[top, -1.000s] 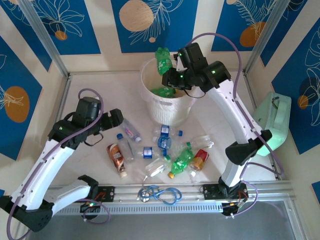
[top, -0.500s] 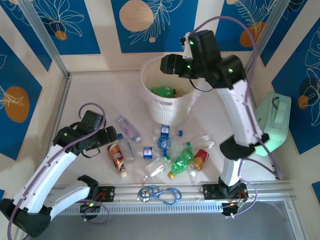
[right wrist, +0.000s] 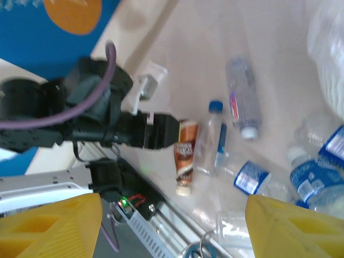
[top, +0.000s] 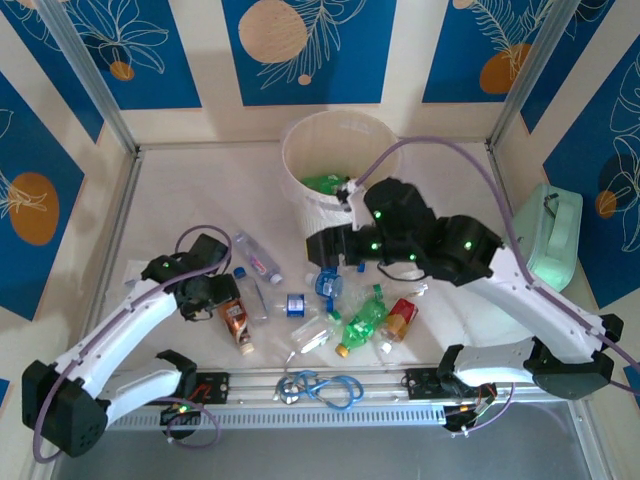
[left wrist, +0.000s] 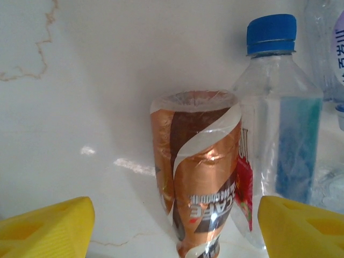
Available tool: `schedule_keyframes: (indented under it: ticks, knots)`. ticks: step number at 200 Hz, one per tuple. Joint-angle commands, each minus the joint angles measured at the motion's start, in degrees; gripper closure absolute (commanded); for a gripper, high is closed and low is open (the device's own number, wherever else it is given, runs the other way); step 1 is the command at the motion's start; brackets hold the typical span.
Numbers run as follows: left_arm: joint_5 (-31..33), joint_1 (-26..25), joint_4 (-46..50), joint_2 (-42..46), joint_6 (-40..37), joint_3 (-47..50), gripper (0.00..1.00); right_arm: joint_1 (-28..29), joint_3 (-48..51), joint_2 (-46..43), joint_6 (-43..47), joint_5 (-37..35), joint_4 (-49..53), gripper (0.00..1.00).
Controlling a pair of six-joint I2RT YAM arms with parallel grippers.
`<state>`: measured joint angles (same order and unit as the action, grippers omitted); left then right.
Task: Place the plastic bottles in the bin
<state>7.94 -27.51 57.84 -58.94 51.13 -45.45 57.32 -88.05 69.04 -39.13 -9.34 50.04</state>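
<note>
A brown plastic bottle (left wrist: 196,177) with a coppery label lies on the table, its base towards my left wrist camera. My left gripper (left wrist: 172,231) is open, one yellow fingertip (left wrist: 45,228) on each side of it, not touching. A clear bottle with a blue cap (left wrist: 277,123) lies right beside it. From above, my left gripper (top: 226,300) sits at the brown bottle (top: 237,322). My right gripper (top: 318,245) hangs open and holds nothing, in front of the cream bin (top: 300,130), which holds green bottles (top: 325,183). More bottles (top: 365,318) lie scattered in front.
A mint-green case (top: 550,240) leans at the right wall. A blue cable loop (top: 320,385) lies on the rail at the near edge. The right wrist view looks down on my left arm (right wrist: 97,118) and the brown bottle (right wrist: 185,153).
My right gripper let a green bottle go into the bin, then swung out in front of the bin. My left gripper dropped to the brown bottle and narrowed a little.
</note>
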Motion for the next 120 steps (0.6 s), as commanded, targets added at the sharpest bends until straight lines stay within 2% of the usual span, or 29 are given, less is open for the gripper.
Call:
schedule_keyframes:
  ticks: [1,120]
  knots:
    - [-0.7,0.3,-4.2,-2.0,1.3,1.3,0.21,1.8,3.7,-2.2,-4.4,-2.5,-3.5,0.3]
    - [0.1,0.3,-11.6,-8.7,2.8,6.8,0.21,3.6,3.5,2.1,-5.0,-2.1,-4.9,0.3]
